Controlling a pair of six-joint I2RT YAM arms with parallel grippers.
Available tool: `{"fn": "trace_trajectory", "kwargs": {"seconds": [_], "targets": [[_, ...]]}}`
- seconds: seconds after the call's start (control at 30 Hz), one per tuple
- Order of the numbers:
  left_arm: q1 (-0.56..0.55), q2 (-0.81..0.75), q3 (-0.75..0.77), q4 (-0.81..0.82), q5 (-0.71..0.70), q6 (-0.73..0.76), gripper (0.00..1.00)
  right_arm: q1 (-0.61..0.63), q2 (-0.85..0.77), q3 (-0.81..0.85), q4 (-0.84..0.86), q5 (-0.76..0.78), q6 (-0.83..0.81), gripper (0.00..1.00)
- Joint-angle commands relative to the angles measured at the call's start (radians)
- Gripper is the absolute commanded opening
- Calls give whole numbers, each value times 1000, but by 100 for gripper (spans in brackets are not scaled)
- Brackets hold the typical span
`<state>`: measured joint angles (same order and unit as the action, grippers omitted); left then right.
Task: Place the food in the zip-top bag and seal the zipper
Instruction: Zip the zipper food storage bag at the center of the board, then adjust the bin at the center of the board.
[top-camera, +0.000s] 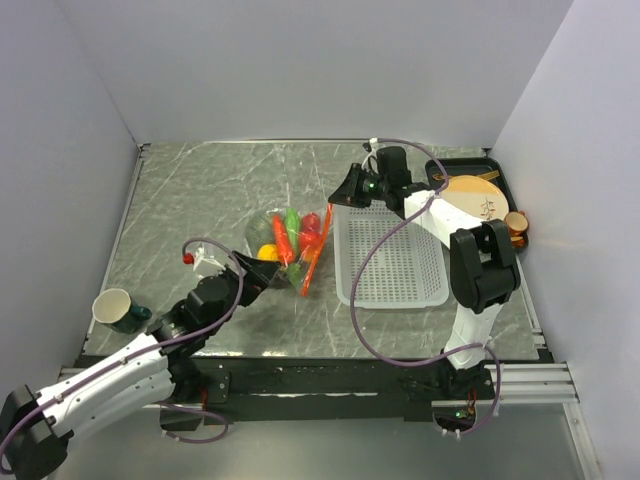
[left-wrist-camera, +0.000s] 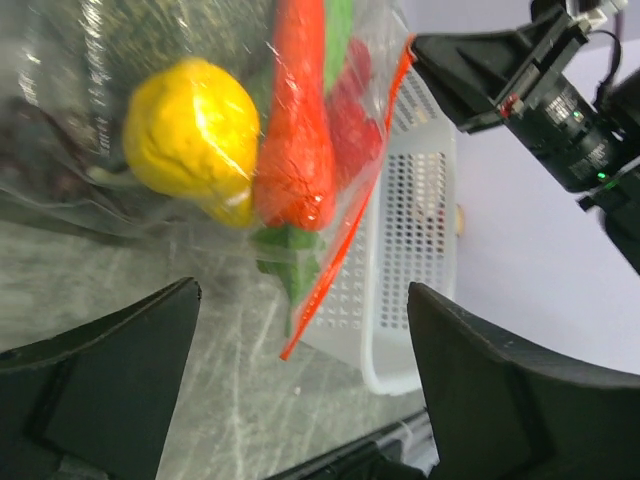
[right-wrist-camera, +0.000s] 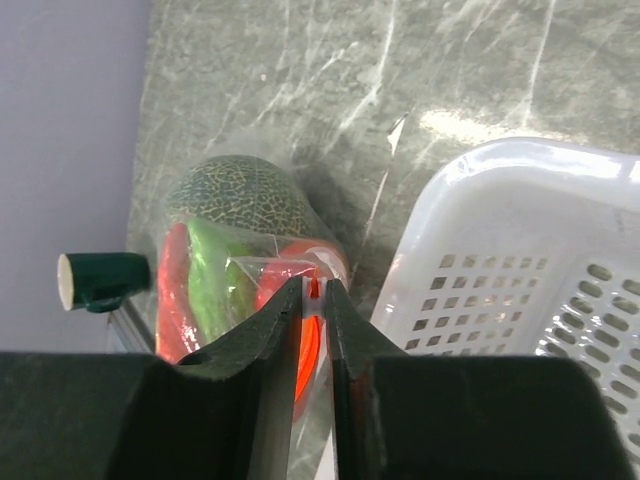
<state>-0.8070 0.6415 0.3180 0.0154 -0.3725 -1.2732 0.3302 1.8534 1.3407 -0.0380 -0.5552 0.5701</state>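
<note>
- Top external view, far left: we see a dark green mug (top-camera: 118, 310) on the grey marbled table (top-camera: 200, 190).
- Next comes the left gripper (top-camera: 262, 273), jaws spread wide around nothing, just short of the bag.
- The zip-top bag (top-camera: 262, 228), clear crinkled plastic, lies on the table with the food (top-camera: 290, 240) inside: a knobbly yellow fruit (left-wrist-camera: 190, 140), a carrot (left-wrist-camera: 298, 130), a netted green melon (right-wrist-camera: 235, 190).
- Along its right edge runs the zipper (top-camera: 310, 268), a thin orange-red strip.
- The right gripper (right-wrist-camera: 314, 290) pinches the zipper's far end between its jaws.
- A white perforated basket (top-camera: 392, 270) sits just beside the bag; farther right we see a round wooden disc (top-camera: 470, 195).
</note>
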Motion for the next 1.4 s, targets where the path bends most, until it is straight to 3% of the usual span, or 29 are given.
{"fn": "trace_trajectory", "kwargs": {"seconds": [0.0,0.2,0.27,0.53,0.73,0.9,0.97,1.17,1.37], "targets": [[-4,-11,84,-120,-92,90,92,10,-51,46,-51,107,-76,25],[-4,36,182,-138,-169,170,99,26,-175,-14,-82,287,-127,37],[-4,66,196,-124,-186,190,99,24,-218,-43,-73,313,-134,47],[-4,205,288,-65,-157,277,99,20,-313,-103,-204,541,-154,47],[6,299,403,-45,-72,463,99,17,-211,-112,-229,509,-144,48],[86,362,535,-170,-28,573,99,47,-99,-72,-232,472,-136,50],[156,369,544,-195,18,577,99,67,-38,-14,-260,483,-144,50],[281,270,464,-57,257,662,99,133,82,106,-289,460,-128,51],[295,328,550,-144,277,728,99,161,93,164,-243,429,-119,54]]}}
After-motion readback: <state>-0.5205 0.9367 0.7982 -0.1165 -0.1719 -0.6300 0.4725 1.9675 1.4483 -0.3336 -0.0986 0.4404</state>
